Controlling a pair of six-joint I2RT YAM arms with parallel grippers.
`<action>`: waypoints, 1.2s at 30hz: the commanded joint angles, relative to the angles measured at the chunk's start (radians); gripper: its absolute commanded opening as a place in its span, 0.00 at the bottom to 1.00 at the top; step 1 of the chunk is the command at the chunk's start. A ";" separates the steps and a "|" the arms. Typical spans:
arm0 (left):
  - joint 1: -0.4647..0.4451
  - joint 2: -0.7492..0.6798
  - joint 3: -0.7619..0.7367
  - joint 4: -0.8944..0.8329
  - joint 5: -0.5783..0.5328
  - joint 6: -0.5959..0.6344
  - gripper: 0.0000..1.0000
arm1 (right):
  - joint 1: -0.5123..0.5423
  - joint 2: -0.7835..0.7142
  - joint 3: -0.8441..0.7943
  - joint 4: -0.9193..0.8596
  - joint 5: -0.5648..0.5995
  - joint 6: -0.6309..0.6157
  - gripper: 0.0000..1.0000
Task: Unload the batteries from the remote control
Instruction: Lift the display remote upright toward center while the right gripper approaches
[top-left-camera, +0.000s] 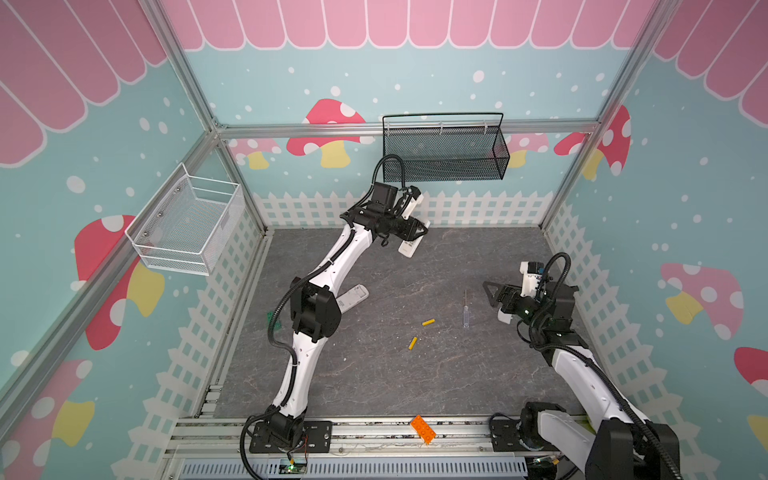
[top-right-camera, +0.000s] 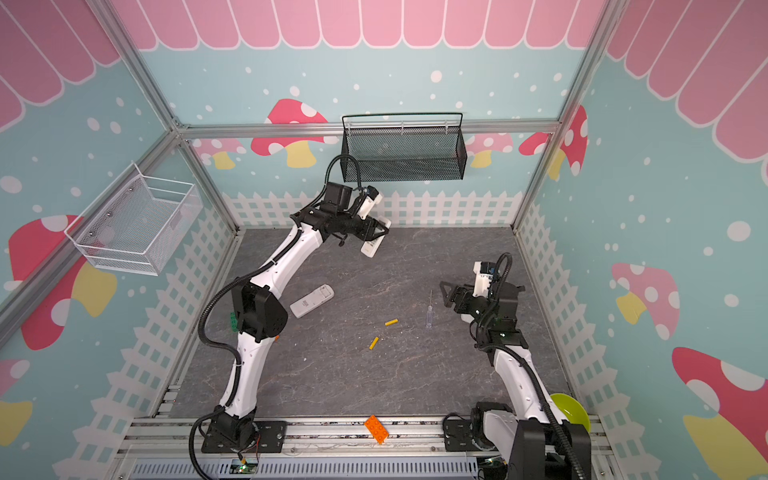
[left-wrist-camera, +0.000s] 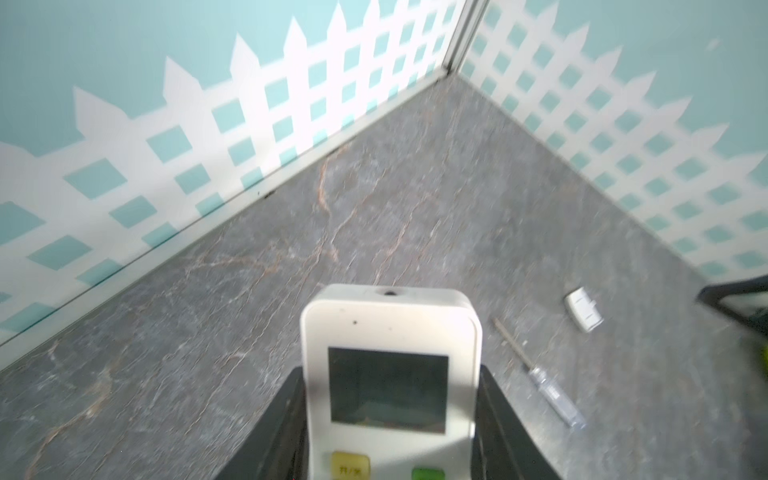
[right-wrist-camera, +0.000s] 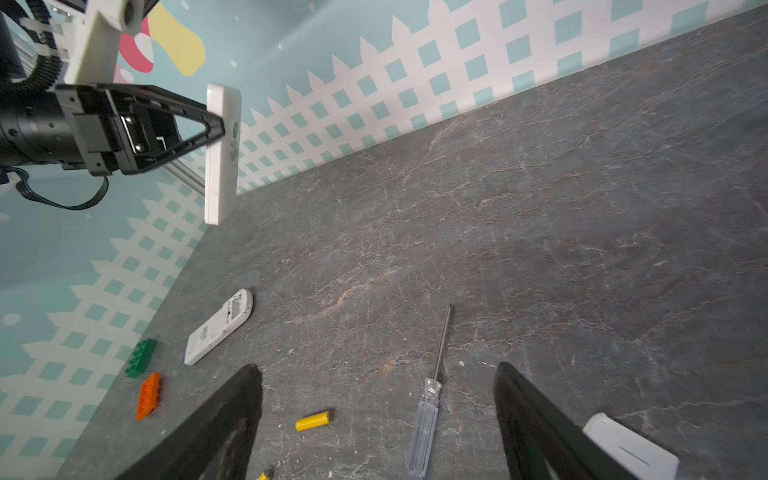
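My left gripper (top-left-camera: 417, 231) (top-right-camera: 377, 230) (left-wrist-camera: 390, 388) is shut on a white remote control (top-left-camera: 410, 246) (top-right-camera: 370, 246) (left-wrist-camera: 390, 332) (right-wrist-camera: 222, 153), held in the air near the back wall with its screen toward the left wrist camera. A second white remote (top-left-camera: 353, 296) (top-right-camera: 312, 301) (right-wrist-camera: 218, 328) lies back-up on the table, its battery bay open. Two yellow batteries (top-left-camera: 428, 322) (top-right-camera: 391, 322) (right-wrist-camera: 314, 420) lie loose mid-table, close together. My right gripper (top-left-camera: 491, 297) (top-right-camera: 446, 296) (right-wrist-camera: 378, 370) hangs open and holds nothing, above the table to the right of them.
A clear-handled screwdriver (top-left-camera: 466, 311) (top-right-camera: 429, 312) (left-wrist-camera: 552, 392) (right-wrist-camera: 426, 419) lies beside the batteries. A small white cover (left-wrist-camera: 584, 311) (right-wrist-camera: 631, 451) lies under my right gripper. Green (right-wrist-camera: 141, 357) and orange (right-wrist-camera: 148, 395) bricks sit at the left; another orange brick (top-left-camera: 423, 429) lies on the front rail. A black basket (top-left-camera: 444, 151) and a white one (top-left-camera: 187, 220) hang on the walls.
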 joint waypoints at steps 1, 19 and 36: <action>0.004 -0.061 -0.036 0.175 0.035 -0.204 0.19 | 0.047 -0.003 0.014 0.131 -0.009 0.067 0.85; -0.099 -0.219 -0.254 0.237 0.006 -0.486 0.19 | 0.395 0.265 0.192 0.375 0.284 -0.051 0.80; -0.159 -0.185 -0.207 0.196 -0.102 -0.395 0.19 | 0.477 0.410 0.314 0.326 0.374 0.077 0.69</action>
